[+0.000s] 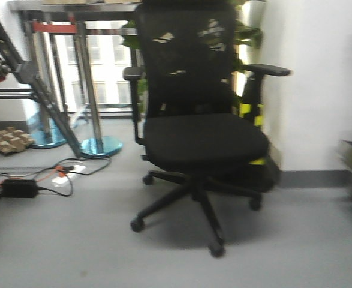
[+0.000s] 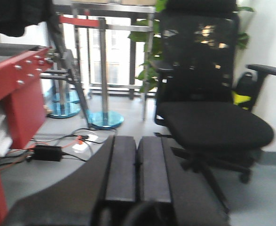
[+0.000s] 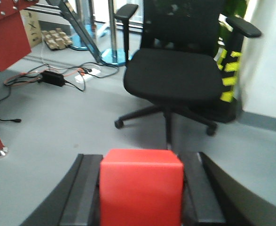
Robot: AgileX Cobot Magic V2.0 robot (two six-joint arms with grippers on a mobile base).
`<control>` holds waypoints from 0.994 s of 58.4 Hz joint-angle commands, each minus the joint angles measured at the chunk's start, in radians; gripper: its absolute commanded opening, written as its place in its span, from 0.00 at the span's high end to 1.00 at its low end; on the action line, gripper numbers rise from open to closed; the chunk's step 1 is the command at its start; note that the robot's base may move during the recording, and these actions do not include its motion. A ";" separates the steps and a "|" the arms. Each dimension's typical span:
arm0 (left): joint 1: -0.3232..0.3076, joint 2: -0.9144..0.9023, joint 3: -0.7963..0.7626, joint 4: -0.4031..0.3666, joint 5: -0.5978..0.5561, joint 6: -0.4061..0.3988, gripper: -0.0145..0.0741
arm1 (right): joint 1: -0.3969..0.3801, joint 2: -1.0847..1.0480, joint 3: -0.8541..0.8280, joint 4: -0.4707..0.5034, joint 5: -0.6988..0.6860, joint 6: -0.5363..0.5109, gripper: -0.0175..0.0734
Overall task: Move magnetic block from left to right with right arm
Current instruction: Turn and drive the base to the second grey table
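The magnetic block (image 3: 141,188), a plain bright-red cube, fills the bottom middle of the right wrist view. My right gripper (image 3: 141,162) is shut on it, one black finger pressed against each side, and it is held up above the grey floor. In the left wrist view my left gripper (image 2: 137,143) is shut, its two black pads touching with nothing between them. Neither gripper nor the block shows in the front-facing view.
A black office chair (image 1: 202,135) stands straight ahead on the grey floor. A red metal frame (image 2: 15,101) is at the left. Cables and a power brick (image 1: 20,187) lie on the floor near chrome stand bases (image 1: 101,146). A white wall (image 1: 319,90) is on the right.
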 commanded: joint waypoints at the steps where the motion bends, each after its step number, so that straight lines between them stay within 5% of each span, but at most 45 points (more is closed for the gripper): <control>1: -0.006 -0.010 0.007 -0.005 -0.090 -0.007 0.98 | 0.001 0.011 -0.028 -0.010 -0.089 -0.007 0.54; 58: -0.006 -0.010 0.007 -0.005 -0.090 -0.007 0.98 | 0.001 0.011 -0.028 -0.010 -0.089 -0.007 0.54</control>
